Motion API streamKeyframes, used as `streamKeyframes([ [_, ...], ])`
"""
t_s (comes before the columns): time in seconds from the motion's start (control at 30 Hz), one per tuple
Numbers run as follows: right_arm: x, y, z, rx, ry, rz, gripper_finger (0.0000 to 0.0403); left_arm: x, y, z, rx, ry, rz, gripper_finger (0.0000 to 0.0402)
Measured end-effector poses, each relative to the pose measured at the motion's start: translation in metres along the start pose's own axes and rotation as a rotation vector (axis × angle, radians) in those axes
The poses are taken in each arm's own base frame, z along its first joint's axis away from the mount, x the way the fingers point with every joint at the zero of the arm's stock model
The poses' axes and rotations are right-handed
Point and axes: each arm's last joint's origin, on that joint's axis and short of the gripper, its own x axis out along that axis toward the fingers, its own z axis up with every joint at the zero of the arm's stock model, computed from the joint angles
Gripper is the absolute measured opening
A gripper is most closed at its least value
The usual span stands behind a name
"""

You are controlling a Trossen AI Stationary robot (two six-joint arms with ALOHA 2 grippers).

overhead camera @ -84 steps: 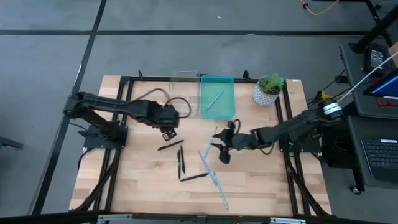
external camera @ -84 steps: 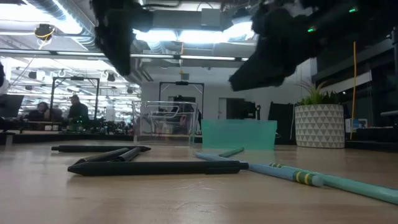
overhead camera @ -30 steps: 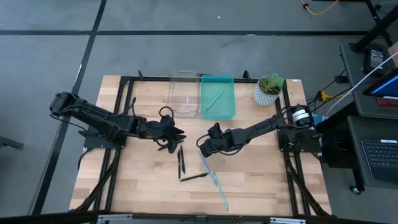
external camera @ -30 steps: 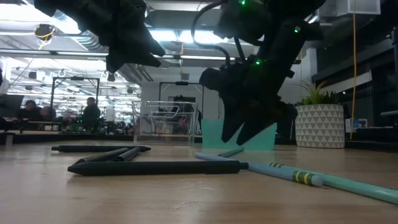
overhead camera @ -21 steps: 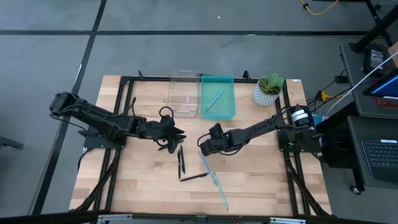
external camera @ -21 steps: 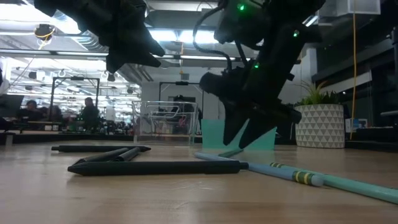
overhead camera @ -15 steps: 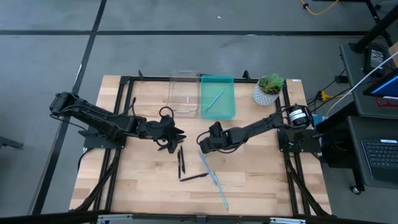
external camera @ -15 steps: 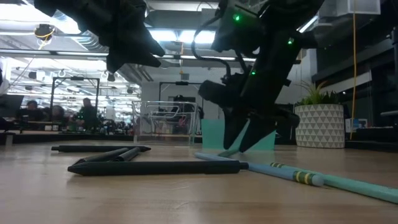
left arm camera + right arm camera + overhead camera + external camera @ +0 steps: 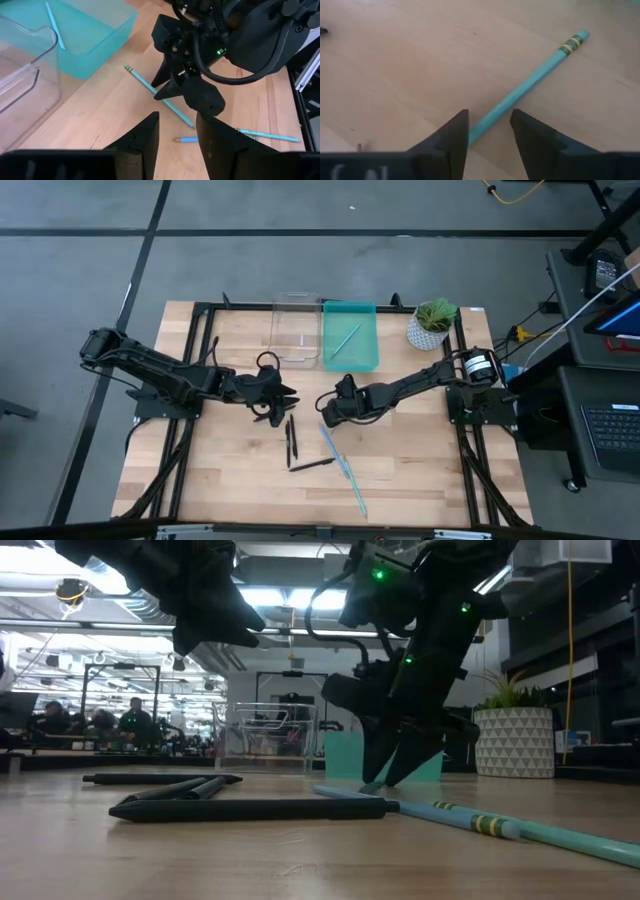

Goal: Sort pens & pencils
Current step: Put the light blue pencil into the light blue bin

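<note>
**A:** Two arms are sitting over the table. The right gripper (image 9: 324,412) is tipping down over a teal pencil (image 9: 525,89), fingers (image 9: 451,140) spread, one on each side of the shaft with gaps both sides. So it's straddling, not pinching. In the low view the tips are hanging right at the wood.

**B:** What's the left gripper doing?

**A:** The left gripper (image 9: 287,396) is hovering just beside the black pens (image 9: 291,438), pointing across at the right one. Its fingers (image 9: 144,136) are parted too and holding nothing.

**B:** Where's everything else lying?

**A:** Three black pens are lying just past the left fingertips, toward the front edge; a fourth is probably tucked under that gripper, but I can't tell for sure. More teal pencils (image 9: 346,468) are trailing away from the right gripper toward the front. One teal pencil (image 9: 345,340) is already lying in the teal bin (image 9: 368,361), behind the right gripper. The clear bin (image 9: 283,318) is sitting beside it, behind the left one. A plant (image 9: 433,322) is standing beside the teal bin, by the right arm.
</note>
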Motion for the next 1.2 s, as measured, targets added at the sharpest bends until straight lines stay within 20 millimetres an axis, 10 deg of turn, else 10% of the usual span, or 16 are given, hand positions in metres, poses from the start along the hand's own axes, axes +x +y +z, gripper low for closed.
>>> streamKeyframes([
  [0.43,0.0,-0.002,-0.004,-0.325,0.126,0.031,0.0123,0.0,0.0,0.0,0.0,0.0,0.0,0.0124],
  [1.2,-0.021,0.005,-0.053,-1.446,0.225,0.164,0.0122,0.0,0.0,0.0,-0.009,0.0,-0.001,0.0124],
])
